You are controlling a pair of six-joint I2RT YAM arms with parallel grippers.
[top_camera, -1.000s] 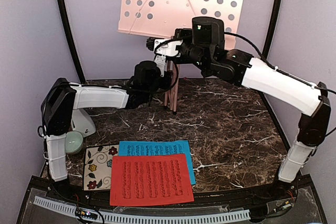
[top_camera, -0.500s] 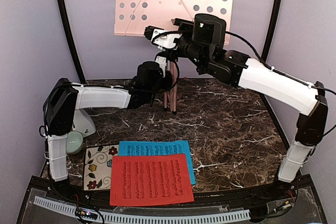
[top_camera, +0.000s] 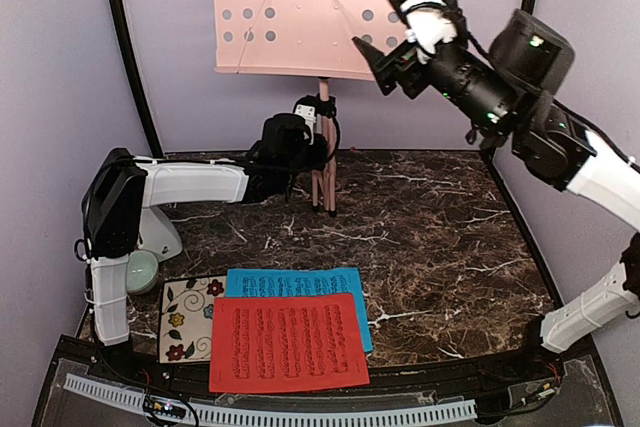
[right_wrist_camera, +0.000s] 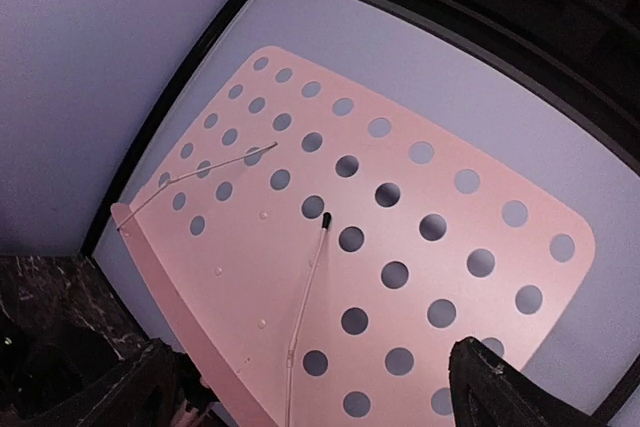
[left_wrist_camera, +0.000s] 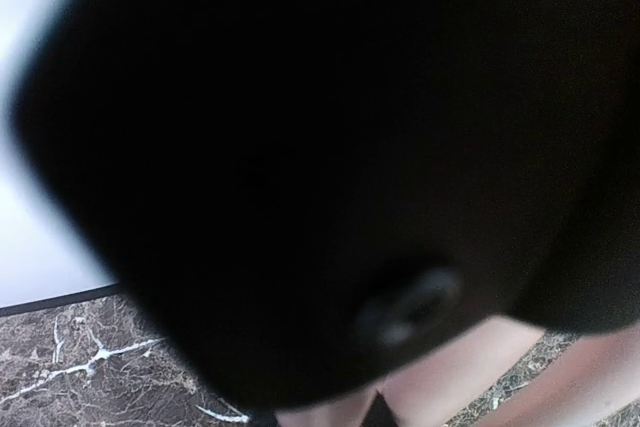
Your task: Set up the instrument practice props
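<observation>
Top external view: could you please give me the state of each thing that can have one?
music stand: upright, desk bare, legs bunched together.
red sheet: lying flat, overlapping the blue sheet.
blue sheet: lying flat, partly covered.
metronome: mostly hidden; state unclear.
left gripper: at the stand's shaft; open or shut unclear.
right gripper: open, holding nothing.

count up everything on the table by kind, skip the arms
music stand: 1
music sheets: 2 (red sheet, blue sheet)
metronome: 1
bowl: 1
tile: 1
total: 6
</observation>
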